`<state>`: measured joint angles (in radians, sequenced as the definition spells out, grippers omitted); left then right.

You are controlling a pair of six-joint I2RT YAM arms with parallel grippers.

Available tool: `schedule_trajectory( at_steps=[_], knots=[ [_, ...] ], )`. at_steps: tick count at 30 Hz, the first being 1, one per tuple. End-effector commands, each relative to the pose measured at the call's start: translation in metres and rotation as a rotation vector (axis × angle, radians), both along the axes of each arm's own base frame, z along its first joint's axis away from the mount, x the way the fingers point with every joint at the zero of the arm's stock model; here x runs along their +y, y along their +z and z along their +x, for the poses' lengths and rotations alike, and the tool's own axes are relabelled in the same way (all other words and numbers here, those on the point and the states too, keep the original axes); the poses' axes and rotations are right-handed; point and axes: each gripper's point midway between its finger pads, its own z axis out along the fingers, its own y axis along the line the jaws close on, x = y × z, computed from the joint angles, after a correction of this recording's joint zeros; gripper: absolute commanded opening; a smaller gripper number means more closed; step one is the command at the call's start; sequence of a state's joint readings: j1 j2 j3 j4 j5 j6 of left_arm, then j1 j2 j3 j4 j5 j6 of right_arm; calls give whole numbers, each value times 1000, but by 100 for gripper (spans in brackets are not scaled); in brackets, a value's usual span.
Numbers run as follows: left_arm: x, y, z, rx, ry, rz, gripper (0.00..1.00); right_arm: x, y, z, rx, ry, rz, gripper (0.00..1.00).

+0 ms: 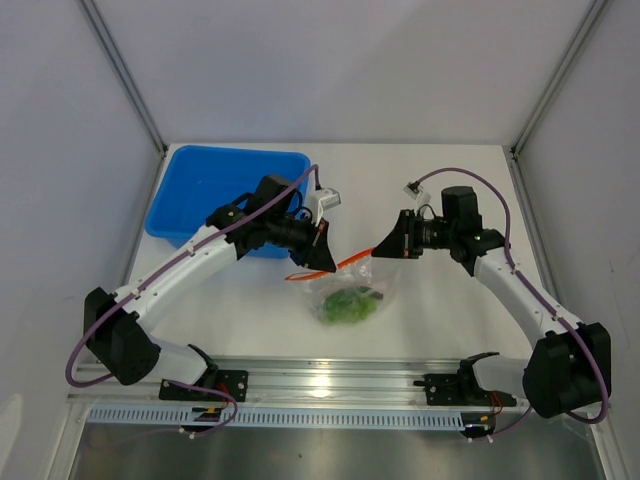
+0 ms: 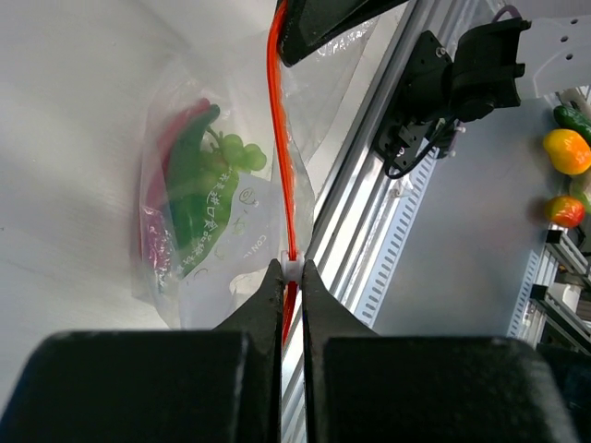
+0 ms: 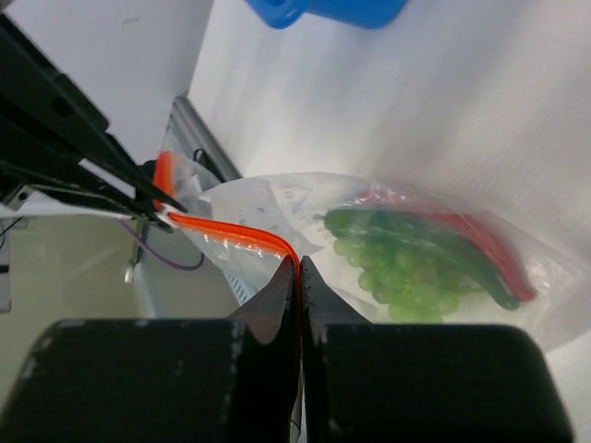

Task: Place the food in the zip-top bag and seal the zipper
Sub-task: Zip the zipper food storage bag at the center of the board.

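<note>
Bag (image 2: 245, 249): was clear, with small dark print.
Zipper (image 2: 277, 111): was bright red-orange.
Grapes (image 3: 383, 268): were light green.
Slim piece (image 3: 480, 235): was red.
Flat piece (image 3: 462, 263): was darker green.
Tub (image 1: 190, 205): was plain blue.
Cables (image 1: 70, 360): were purple.
Table (image 1: 380, 170): was white.
Left gripper (image 2: 290, 268): was black.
Right gripper (image 3: 298, 268): was black.

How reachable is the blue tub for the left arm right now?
Probably yes by position: the blue tub sits close by the left gripper, nothing between. But that gripper is shut on the zipper, as is the right gripper, so it must release first.
</note>
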<state>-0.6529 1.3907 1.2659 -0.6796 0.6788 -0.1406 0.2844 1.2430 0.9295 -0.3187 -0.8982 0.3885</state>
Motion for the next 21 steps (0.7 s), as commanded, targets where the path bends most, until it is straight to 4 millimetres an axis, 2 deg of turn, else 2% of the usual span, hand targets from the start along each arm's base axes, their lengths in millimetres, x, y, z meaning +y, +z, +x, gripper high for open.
schedule_trajectory(
  at_steps=[1,5,9,15,21],
  knots=[
    [6,0,1,12,42,16,1,-20,1,24,-52,-181,-94,0],
    [10,-1,2,-1,64,31,1,-41,1,39,-65,-308,-147,0],
    [14,-3,3,-11,83,48,1,-58,-3,45,-37,-394,-176,0],
    [20,-4,1,-19,105,58,1,-71,-7,44,-24,-458,-205,0],
    [27,-9,-3,-23,120,83,1,-78,-1,40,-29,-488,-215,0]
  ],
)
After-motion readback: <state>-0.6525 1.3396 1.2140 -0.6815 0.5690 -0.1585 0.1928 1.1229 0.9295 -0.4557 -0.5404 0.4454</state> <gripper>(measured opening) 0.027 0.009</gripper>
